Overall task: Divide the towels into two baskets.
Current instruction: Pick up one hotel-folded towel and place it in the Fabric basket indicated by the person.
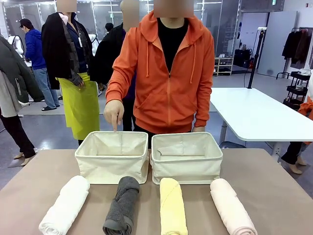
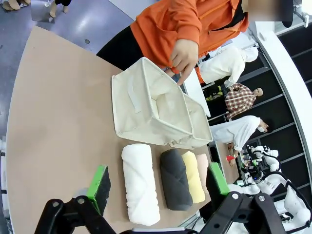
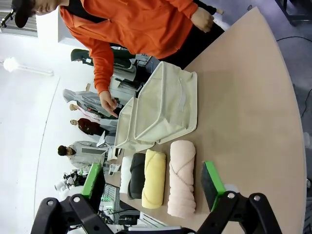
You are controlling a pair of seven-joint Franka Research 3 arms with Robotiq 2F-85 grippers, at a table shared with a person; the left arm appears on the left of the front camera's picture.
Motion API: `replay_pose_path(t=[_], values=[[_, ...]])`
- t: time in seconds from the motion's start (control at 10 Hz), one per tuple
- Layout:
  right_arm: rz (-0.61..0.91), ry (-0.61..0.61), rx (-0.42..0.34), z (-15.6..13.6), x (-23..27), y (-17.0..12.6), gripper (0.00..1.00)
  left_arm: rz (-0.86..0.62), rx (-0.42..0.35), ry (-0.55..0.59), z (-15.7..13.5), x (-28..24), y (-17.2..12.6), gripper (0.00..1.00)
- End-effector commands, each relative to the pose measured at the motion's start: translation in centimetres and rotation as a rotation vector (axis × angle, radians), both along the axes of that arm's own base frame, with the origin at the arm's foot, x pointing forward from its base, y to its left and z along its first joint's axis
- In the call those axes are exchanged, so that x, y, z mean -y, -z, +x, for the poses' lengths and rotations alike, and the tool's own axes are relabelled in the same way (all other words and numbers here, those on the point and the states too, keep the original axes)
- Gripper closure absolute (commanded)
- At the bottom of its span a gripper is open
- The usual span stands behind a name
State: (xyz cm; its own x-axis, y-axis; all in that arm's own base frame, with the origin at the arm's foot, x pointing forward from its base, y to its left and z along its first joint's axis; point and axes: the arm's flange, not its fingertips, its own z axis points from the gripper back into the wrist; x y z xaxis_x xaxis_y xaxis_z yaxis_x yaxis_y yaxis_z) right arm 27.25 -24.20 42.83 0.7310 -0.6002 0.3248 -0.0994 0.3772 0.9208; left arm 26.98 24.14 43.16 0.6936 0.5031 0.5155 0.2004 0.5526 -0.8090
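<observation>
Four rolled towels lie in a row along the near edge of the table: white (image 1: 66, 204), dark grey (image 1: 122, 204), pale yellow (image 1: 172, 205) and pale pink (image 1: 231, 206). Behind them stand two cream canvas baskets side by side, the left basket (image 1: 112, 157) and the right basket (image 1: 186, 158), both without towels in them. A person in an orange hoodie points a finger (image 1: 115, 124) down at the left basket's far rim. My left gripper (image 2: 157, 184) is open, held back from the towels. My right gripper (image 3: 153, 183) is open, also held back from the towels.
The brown table (image 1: 34, 186) has bare room at both sides of the baskets and towels. A white table (image 1: 254, 115) stands behind at the right. Other people stand in the background at the left.
</observation>
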Motion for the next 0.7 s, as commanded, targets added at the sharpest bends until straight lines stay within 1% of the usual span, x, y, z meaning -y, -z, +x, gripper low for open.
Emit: replay_pose_path(t=[0.0, 0.6], values=[[0.009, 0.001, 0.006, -0.14, 0.06, -0.29, 0.0, -0.013, 0.011, 0.001, -0.08, -0.08, -0.06, 0.0], [0.009, 0.001, 0.006, -0.14, 0.06, -0.29, 0.0, -0.013, 0.011, 0.001, -0.08, -0.08, -0.06, 0.0]])
